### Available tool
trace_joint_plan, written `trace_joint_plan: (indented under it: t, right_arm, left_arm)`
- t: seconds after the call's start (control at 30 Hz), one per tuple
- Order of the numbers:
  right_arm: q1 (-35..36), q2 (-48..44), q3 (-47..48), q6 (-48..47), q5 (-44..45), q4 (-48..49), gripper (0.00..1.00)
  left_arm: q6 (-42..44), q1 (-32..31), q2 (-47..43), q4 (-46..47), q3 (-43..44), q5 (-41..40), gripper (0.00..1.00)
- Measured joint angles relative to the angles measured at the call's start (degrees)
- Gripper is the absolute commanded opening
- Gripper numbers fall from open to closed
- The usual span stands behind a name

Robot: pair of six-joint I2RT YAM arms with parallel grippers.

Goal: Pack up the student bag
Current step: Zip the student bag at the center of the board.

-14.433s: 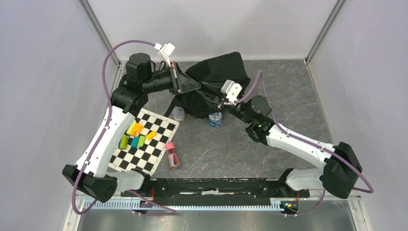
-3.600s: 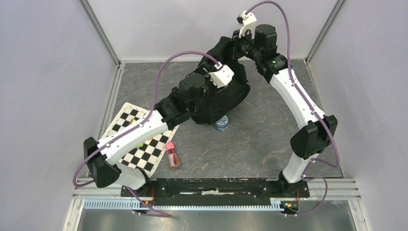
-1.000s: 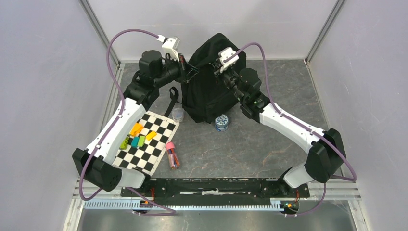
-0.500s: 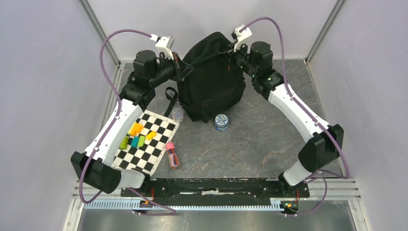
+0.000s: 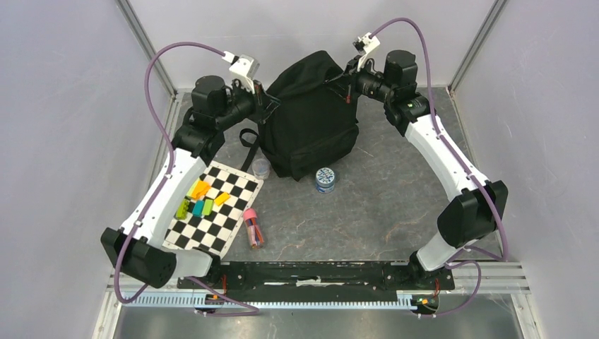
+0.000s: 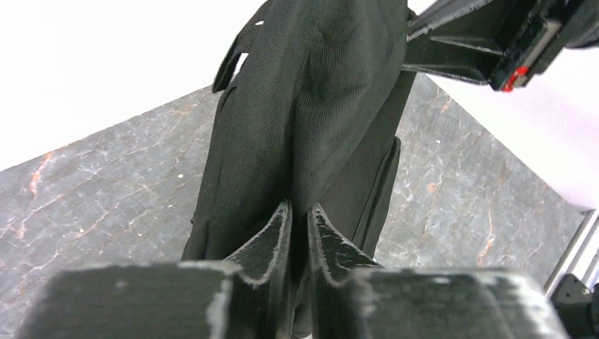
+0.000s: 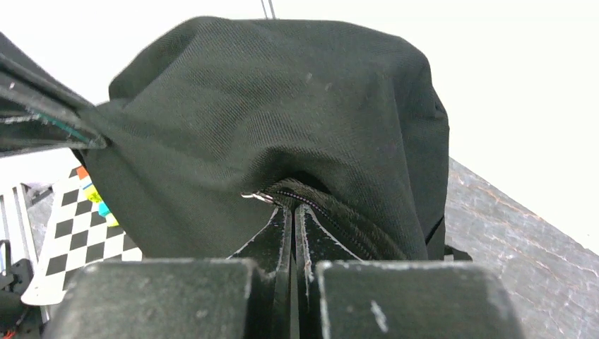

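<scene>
The left gripper [image 6: 297, 215] has its jaws slightly apart at a fold at the left top of the black backpack [image 5: 311, 131]. The right gripper [image 7: 292, 219] pinches fabric beside the zipper at its right top. The backpack stands between them at the far middle of the table [image 5: 395, 205], with a clear jar [image 5: 261, 168] and a blue-lidded tub [image 5: 325, 179] just on its near side.

The inside of the student bag [image 5: 311, 123] shows in no view. From above, the tips of the left gripper [image 5: 272, 104] and right gripper [image 5: 344, 79] are lost against its black fabric. The coloured pieces [image 5: 200, 198] on the checkered board [image 5: 224, 229] are small blocks.
</scene>
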Motion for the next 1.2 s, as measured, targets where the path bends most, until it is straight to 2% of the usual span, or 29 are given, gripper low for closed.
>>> trace_joint_plan:
  t: [0.17, 0.27, 0.37, 0.63, 0.87, 1.0, 1.1, 1.13, 1.2]
  right_arm:
    - [-0.48, 0.59, 0.04, 3.23, -0.92, 2.99, 0.0]
    - [-0.5, 2.08, 0.31, 4.46, -0.59, 4.31, 0.0]
    - [-0.44, 3.82, 0.81, 5.6, -0.09, 5.22, 0.0]
    - [-0.33, 4.48, 1.66, 6.91, 1.25, 5.46, 0.0]
    - [-0.28, 4.48, 1.73, 7.48, 1.6, 5.4, 0.0]
    - [-0.28, 4.48, 1.73, 7.52, 1.55, 5.4, 0.0]
    - [-0.28, 4.48, 1.73, 7.52, 1.38, 5.4, 0.0]
    - [-0.28, 4.48, 1.73, 7.52, 1.36, 5.42, 0.0]
    - [-0.28, 4.48, 1.73, 7.52, 1.29, 5.42, 0.0]
  left_arm:
    - [8.57, -3.17, -3.34, -0.98, -0.63, -2.05, 0.69]
    - [14.4, -8.59, -5.09, -3.02, 1.16, -4.98, 0.81]
    - [19.91, -13.4, -5.2, -3.43, 4.2, -8.22, 0.89]
    - [34.4, -24.13, -2.58, -3.72, 8.74, -19.82, 0.94]
    - [44.19, -27.93, 4.87, -3.76, 8.98, -28.87, 0.94]
    - [50.23, -29.09, 9.18, -0.68, 8.04, -35.89, 0.93]
    - [54.9, -29.27, 11.45, 4.0, 6.54, -41.51, 0.79]
    - [56.63, -29.24, 12.2, 6.05, 5.75, -43.58, 0.71]
    - [60.08, -29.22, 13.51, 10.14, 4.22, -47.15, 0.47]
